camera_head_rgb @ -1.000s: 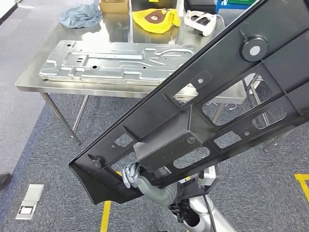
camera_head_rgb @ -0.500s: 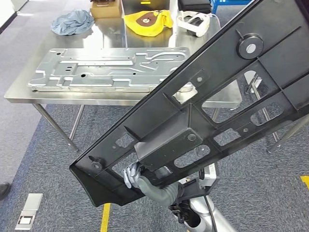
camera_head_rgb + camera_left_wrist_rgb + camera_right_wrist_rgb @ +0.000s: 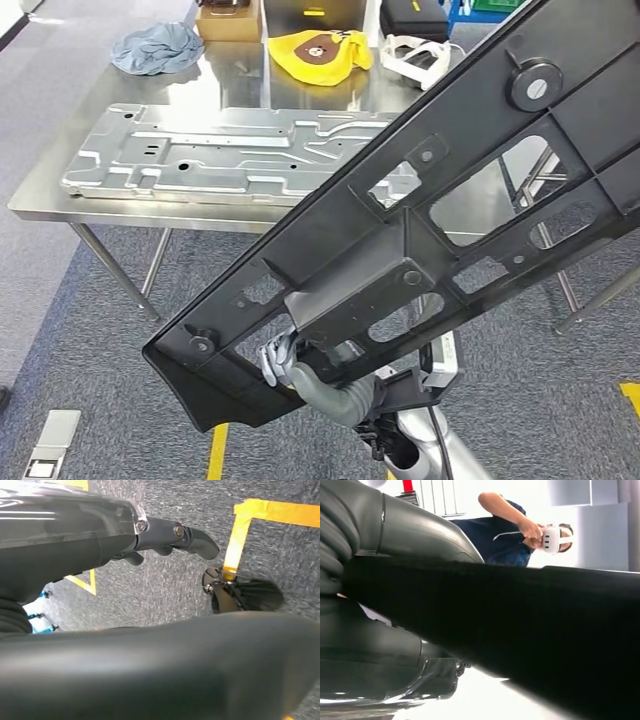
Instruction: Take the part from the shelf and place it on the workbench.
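A long black plastic part (image 3: pixel 355 260) with several cut-outs runs slanting across the head view, its low end at the bottom left and its high end off the top right. My left hand (image 3: pixel 275 362) is empty, and its dark fingers (image 3: pixel 181 532) reach out over carpet beside the part (image 3: pixel 158 670). My right hand (image 3: pixel 406 535) holds the part (image 3: pixel 546 625), its thick thumb on one side and its fingers on the other. The steel workbench (image 3: pixel 45 190) stands ahead, beyond the part.
A large stamped silver panel (image 3: pixel 226 150) covers the workbench's near half. Behind it lie a blue cloth (image 3: pixel 155 45), a cardboard box (image 3: pixel 226 18), a yellow plush item (image 3: pixel 321 50) and a white headset (image 3: pixel 419 55). A person (image 3: pixel 501 530) wearing a white headset stands nearby. Yellow tape (image 3: pixel 219 450) marks the carpet.
The whole view has shifted a little, so the workbench sits slightly differently in the picture. The black part stays held in my right hand at the same slant.
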Controlling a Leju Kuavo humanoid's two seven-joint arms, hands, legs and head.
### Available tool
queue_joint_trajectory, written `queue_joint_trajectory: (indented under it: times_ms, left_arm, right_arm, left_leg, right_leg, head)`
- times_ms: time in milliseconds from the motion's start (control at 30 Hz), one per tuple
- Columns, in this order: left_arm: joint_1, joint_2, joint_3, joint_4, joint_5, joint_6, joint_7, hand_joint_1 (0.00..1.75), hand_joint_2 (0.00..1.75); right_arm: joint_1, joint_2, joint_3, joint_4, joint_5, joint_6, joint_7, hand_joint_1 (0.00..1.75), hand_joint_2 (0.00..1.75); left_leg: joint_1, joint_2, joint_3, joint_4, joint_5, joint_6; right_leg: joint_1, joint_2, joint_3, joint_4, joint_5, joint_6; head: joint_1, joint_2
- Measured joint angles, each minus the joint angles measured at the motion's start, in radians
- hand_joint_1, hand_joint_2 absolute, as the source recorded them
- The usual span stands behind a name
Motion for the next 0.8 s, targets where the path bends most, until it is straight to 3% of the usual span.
queue_joint_trajectory:
  times_ms: [67, 100, 167, 300, 367, 433, 467, 500, 533, 600, 633, 733, 800]
  left_arm:
    - [0.001, -0.001, 0.0, 0.0, 0.0, 0.0, 0.0, 0.0, 1.75]
    - [0.0, -0.001, 0.0, 0.0, 0.0, 0.0, 0.0, 0.0, 1.75]
    - [-0.003, -0.001, 0.001, 0.0, 0.0, 0.0, 0.001, 0.0, 1.75]
    - [-0.009, -0.003, 0.001, 0.0, -0.003, 0.001, 0.001, 0.0, 1.75]
    - [-0.011, -0.004, 0.001, 0.0, -0.007, 0.001, 0.001, 0.0, 1.75]
    - [-0.009, -0.005, 0.001, 0.0, -0.011, 0.002, 0.001, 0.0, 1.75]
    - [-0.006, -0.005, 0.001, 0.0, -0.012, 0.002, 0.001, 0.0, 1.75]
    - [-0.004, -0.005, 0.001, 0.0, -0.012, 0.002, 0.001, 0.0, 1.75]
    - [-0.002, -0.005, 0.002, 0.0, -0.012, 0.002, 0.001, 0.0, 1.75]
    - [-0.001, -0.004, 0.002, 0.0, -0.012, 0.002, 0.0, 0.0, 1.75]
    - [-0.001, -0.003, 0.003, 0.0, -0.012, 0.002, -0.001, 0.0, 1.75]
    - [-0.001, -0.001, 0.004, 0.0, -0.012, 0.002, -0.004, 0.0, 1.75]
    - [-0.002, 0.0, 0.004, 0.0, -0.011, 0.001, -0.011, 0.0, 1.75]
  right_arm:
    - [0.001, -0.001, 0.0, 0.0, 0.0, 0.0, 0.0, 1.75, 1.75]
    - [0.0, -0.002, 0.0, 0.001, 0.0, 0.0, 0.0, 1.75, 1.75]
    - [0.0, -0.004, -0.001, 0.001, 0.001, 0.0, 0.0, 1.75, 1.75]
    - [-0.002, -0.004, -0.002, -0.004, 0.001, 0.0, 0.0, 1.75, 1.75]
    - [-0.006, -0.004, -0.002, -0.007, 0.001, 0.0, 0.0, 1.75, 1.75]
    - [-0.007, -0.004, -0.002, -0.007, 0.001, 0.0, 0.0, 1.75, 1.75]
    - [-0.006, -0.004, -0.002, -0.007, 0.001, 0.0, 0.0, 1.75, 1.75]
    - [-0.004, -0.004, -0.002, -0.007, 0.001, 0.0, 0.0, 1.75, 1.75]
    - [-0.004, -0.004, -0.002, -0.007, 0.001, 0.0, 0.0, 1.75, 1.75]
    - [-0.004, -0.004, -0.002, -0.007, 0.001, 0.0, 0.0, 1.75, 1.75]
    - [-0.004, -0.004, -0.002, -0.006, 0.001, 0.0, 0.0, 1.75, 1.75]
    - [-0.004, -0.004, -0.003, -0.007, 0.002, 0.001, 0.001, 1.75, 1.75]
    - [-0.005, -0.004, -0.005, -0.01, 0.001, 0.0, 0.0, 1.75, 1.75]
  left_leg:
    - [0.005, -0.001, 0.028, 0.0, -0.02, -0.009]
    - [0.005, -0.001, 0.038, 0.001, -0.03, -0.015]
    - [0.004, -0.001, 0.043, 0.002, -0.041, -0.026]
    - [0.003, 0.002, 0.042, 0.014, -0.057, -0.04]
    - [0.004, 0.002, -0.004, 0.104, -0.094, -0.048]
    - [0.006, 0.002, -0.094, 0.243, -0.133, -0.052]
    - [0.006, 0.002, -0.13, 0.287, -0.133, -0.052]
    - [0.005, 0.002, -0.149, 0.293, -0.109, -0.049]
    - [0.004, 0.001, -0.148, 0.257, -0.062, -0.044]
    - [-0.002, -0.001, -0.12, 0.146, 0.032, -0.029]
    - [-0.007, -0.002, -0.108, 0.106, 0.057, -0.022]
    - [-0.019, -0.005, -0.095, 0.064, 0.048, -0.006]
    - [-0.012, -0.003, -0.074, 0.032, 0.038, 0.001]
  right_leg:
    - [-0.002, -0.001, 0.026, -0.102, 0.091, 0.005]
    - [0.0, -0.002, 0.043, -0.152, 0.123, 0.005]
    - [0.004, -0.002, 0.065, -0.207, 0.128, -0.006]
    - [0.0, 0.0, 0.081, -0.224, 0.103, -0.036]
    - [-0.004, -0.003, 0.095, -0.228, 0.093, -0.047]
    - [-0.003, -0.004, 0.105, -0.228, 0.082, -0.052]
    - [-0.002, -0.003, 0.112, -0.228, 0.076, -0.052]
    - [-0.002, -0.001, 0.121, -0.228, 0.069, -0.052]
    - [-0.001, 0.001, 0.133, -0.228, 0.062, -0.051]
    - [-0.001, 0.003, 0.156, -0.23, 0.046, -0.047]
    - [-0.003, 0.004, 0.161, -0.232, 0.041, -0.043]
    - [-0.006, 0.005, 0.161, -0.242, 0.036, -0.025]
    - [-0.004, 0.001, 0.164, -0.239, 0.027, -0.016]
  head:
    - [0.0, 0.0]
    - [0.0, 0.0]
    - [0.001, 0.0]
    - [0.0, 0.0]
    - [-0.003, 0.0]
    - [-0.004, 0.0]
    - [-0.004, 0.0]
    - [-0.004, 0.0]
    - [-0.004, 0.0]
    - [-0.004, 0.0]
    - [-0.004, 0.0]
    - [-0.006, 0.0]
    - [-0.005, 0.0]
